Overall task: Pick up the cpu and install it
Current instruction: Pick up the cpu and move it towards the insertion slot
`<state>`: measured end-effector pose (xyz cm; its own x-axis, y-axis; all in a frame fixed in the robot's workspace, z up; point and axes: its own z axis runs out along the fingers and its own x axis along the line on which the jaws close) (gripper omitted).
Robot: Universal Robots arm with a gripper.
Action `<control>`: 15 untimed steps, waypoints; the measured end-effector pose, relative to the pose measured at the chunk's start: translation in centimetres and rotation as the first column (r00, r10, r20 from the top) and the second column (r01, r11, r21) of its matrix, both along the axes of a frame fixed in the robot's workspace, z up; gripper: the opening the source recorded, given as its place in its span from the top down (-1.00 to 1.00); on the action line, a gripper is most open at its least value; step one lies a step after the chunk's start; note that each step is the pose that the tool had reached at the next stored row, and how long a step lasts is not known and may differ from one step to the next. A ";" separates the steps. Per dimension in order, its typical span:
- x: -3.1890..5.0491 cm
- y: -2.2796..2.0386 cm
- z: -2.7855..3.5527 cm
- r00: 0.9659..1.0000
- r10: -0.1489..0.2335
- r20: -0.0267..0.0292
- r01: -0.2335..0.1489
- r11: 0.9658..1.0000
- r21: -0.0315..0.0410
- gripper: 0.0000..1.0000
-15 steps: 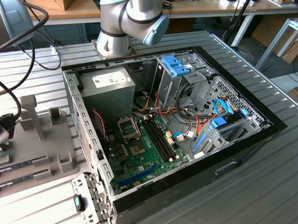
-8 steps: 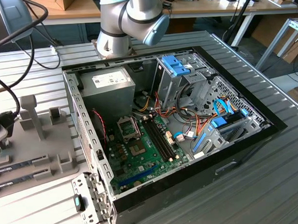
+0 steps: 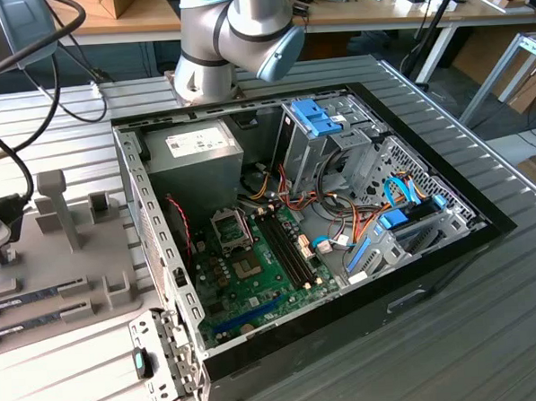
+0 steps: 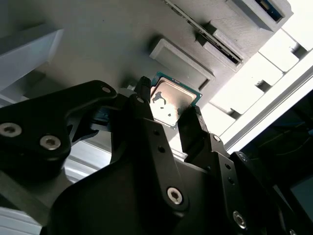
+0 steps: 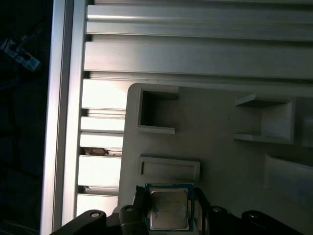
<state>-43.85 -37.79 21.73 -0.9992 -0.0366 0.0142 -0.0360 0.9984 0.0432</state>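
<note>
Ribbed aluminium table (image 3: 514, 268) bearing an open computer case (image 3: 147, 207) and, at the exterior view's left, a grey fixture tray (image 3: 74, 265). In both wrist views, gripper (image 4: 167, 100) narrowed onto the cpu (image 4: 172, 98), one finger against each opposite edge, silvery top facing up, over the tray; contact with tray not discernible.

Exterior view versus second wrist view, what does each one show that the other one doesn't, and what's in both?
Exterior view: the open computer case with its green motherboard and power supply, plus the arm above them. Second wrist view: the cpu up close, silvery top with a green rim, at the black gripper. Both: the grey tray on the slatted table.
</note>
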 end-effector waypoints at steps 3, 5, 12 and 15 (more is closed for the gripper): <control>0.00 0.00 0.24 1.000 0.000 0.000 0.000 1.000 0.000 0.05; 0.00 0.00 0.41 1.000 0.000 0.000 0.000 1.000 0.000 0.05; 0.00 0.00 0.87 1.000 0.000 0.000 0.000 1.000 0.000 0.05; 0.00 0.00 1.04 1.000 0.000 0.000 0.000 1.000 0.000 0.05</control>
<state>-43.85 -37.79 22.77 -0.9992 -0.0366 0.0143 -0.0360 0.9984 0.0432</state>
